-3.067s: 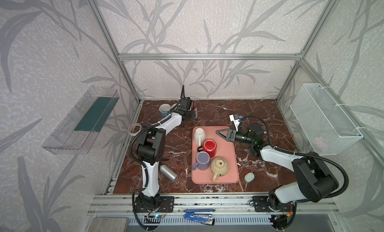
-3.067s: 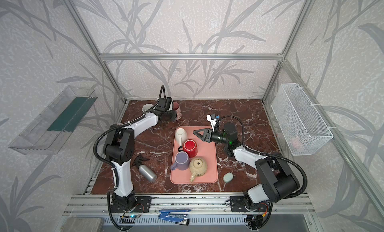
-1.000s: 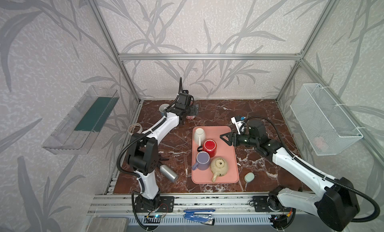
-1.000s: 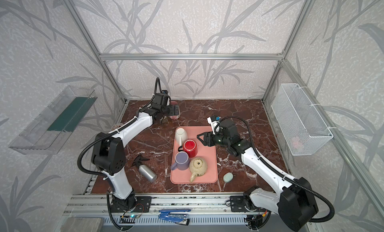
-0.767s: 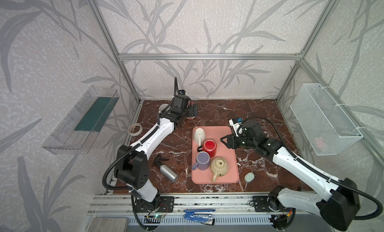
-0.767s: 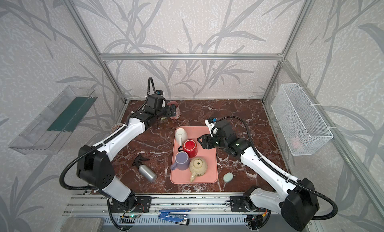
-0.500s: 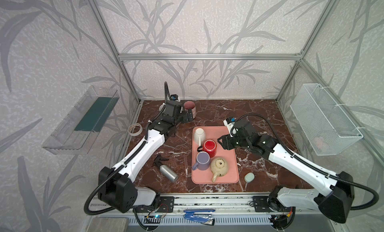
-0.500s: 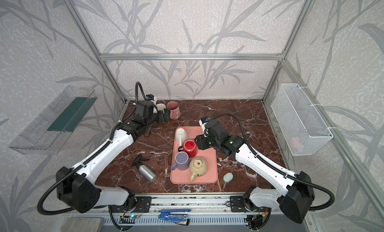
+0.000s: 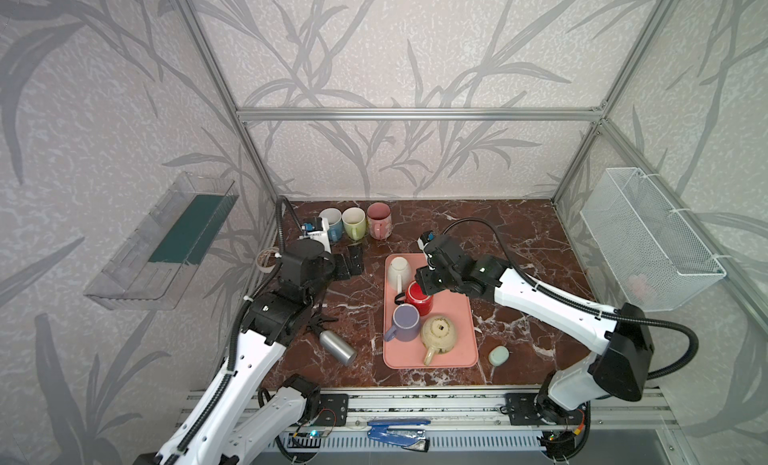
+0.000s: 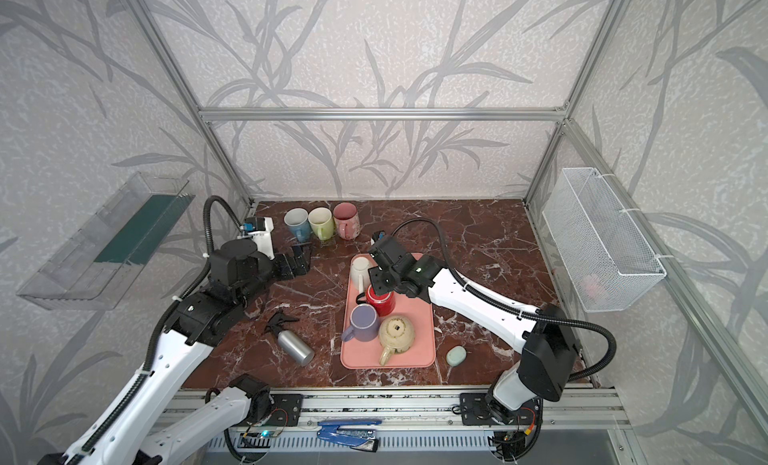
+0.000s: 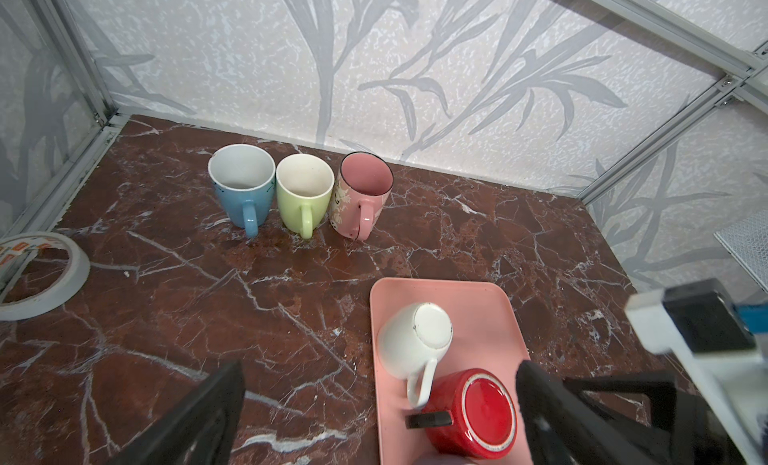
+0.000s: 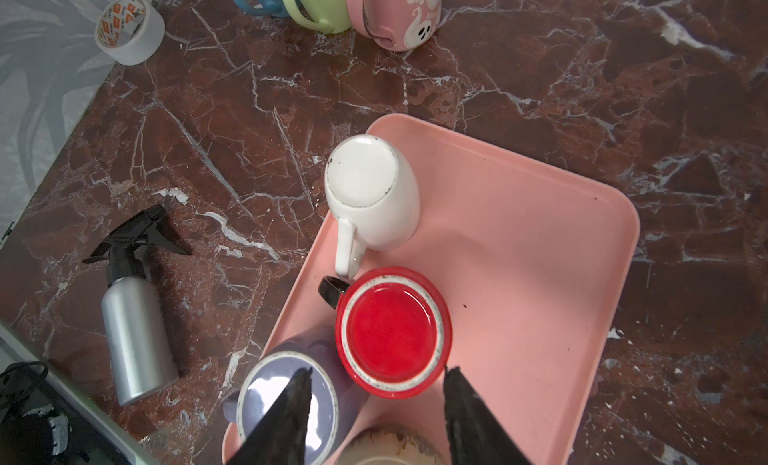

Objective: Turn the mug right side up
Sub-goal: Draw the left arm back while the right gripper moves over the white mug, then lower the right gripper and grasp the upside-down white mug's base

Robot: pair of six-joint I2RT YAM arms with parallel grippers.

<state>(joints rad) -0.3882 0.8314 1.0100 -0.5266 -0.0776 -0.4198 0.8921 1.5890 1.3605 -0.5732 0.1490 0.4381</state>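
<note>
Red mug (image 12: 392, 332), black-handled, base up on pink tray (image 12: 540, 234); right pincer (image 12: 378, 371) open over it, left pincer (image 9: 349, 266) spread wide.

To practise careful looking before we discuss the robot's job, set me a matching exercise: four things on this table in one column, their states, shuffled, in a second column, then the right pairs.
Things
1. red mug
2. blue mug
3. spray bottle
4. tape roll

States
A. lying on its side on the table
B. lying flat, hole facing up
C. upside down on the pink tray
D. standing upright, mouth up

Pairs: 1-C, 2-D, 3-A, 4-B
</note>
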